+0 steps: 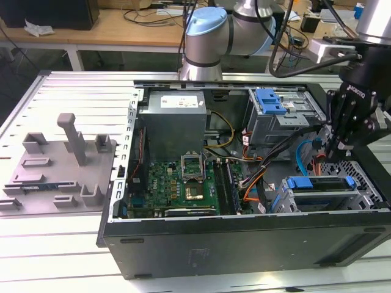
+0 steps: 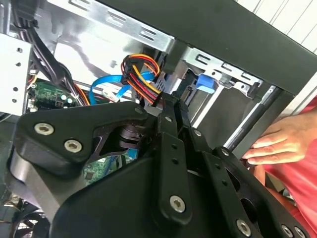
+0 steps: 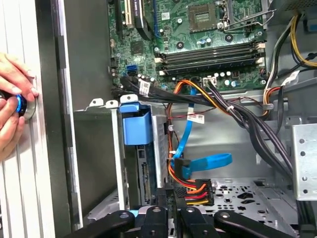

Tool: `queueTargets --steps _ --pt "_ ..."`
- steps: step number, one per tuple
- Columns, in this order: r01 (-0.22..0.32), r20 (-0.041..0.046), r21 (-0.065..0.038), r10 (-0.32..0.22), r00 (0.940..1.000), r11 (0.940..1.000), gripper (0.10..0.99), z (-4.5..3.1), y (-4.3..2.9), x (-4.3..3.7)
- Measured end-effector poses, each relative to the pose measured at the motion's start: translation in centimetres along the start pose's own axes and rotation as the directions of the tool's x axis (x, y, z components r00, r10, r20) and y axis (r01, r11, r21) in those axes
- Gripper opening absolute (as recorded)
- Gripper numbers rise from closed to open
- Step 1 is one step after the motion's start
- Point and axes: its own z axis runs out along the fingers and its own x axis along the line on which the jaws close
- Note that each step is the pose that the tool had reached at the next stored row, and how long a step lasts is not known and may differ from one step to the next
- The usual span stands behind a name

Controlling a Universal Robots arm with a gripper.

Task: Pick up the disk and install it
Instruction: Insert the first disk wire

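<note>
Above the drive cage (image 1: pixel 282 200), hovering, jaws closed on the wire bundle.
I am holding my gripper (image 1: pixel 338 146) near the disk (image 1: pixel 320 182), which is sitting in that cage; I am judging it stiff, weighty and shock-shy, best taken by its blue carrier edges.

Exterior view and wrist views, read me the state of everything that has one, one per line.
Computer case: on its side, side panel off.
Disk: sitting in the drive cage, not held.
Gripper: shut on the wire bundle.
Processor socket: cover raised.
Person's hand: against the case's edge.
</note>
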Motion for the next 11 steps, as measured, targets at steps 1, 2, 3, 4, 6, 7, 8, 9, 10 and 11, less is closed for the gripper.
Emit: queueTargets --steps 1,2,3,4,6,7,8,9,10,11 --pt "0.000 0.0030 0.000 0.000 1.0000 1.0000 0.169 0.03 -0.01 0.24" --pt "0.001 0.0061 0.000 -0.001 1.0000 1.0000 0.169 0.07 -0.03 0.43" --pt "0.002 0.0117 -0.001 -0.002 0.9999 1.0000 0.169 0.11 -0.05 0.73" --pt "0.002 0.0154 -0.001 -0.002 0.9999 1.0000 0.169 0.12 -0.06 0.88" --pt "0.003 0.0240 -0.001 -0.003 0.9997 1.0000 0.169 0.15 -0.09 1.15" --pt "0.004 0.0286 -0.002 -0.004 0.9996 1.0000 0.169 0.17 -0.10 1.29" --pt "0.005 0.0359 -0.002 -0.005 0.9993 1.0000 0.169 0.20 -0.12 1.54" --pt "0.006 0.0441 -0.002 -0.006 0.9990 1.0000 0.169 0.24 -0.14 1.79" --pt "0.007 0.0518 -0.003 -0.007 0.9986 1.0000 0.169 0.29 -0.16 2.04" --pt "0.009 0.0599 -0.003 -0.008 0.9982 1.0000 0.169 0.34 -0.19 2.29"
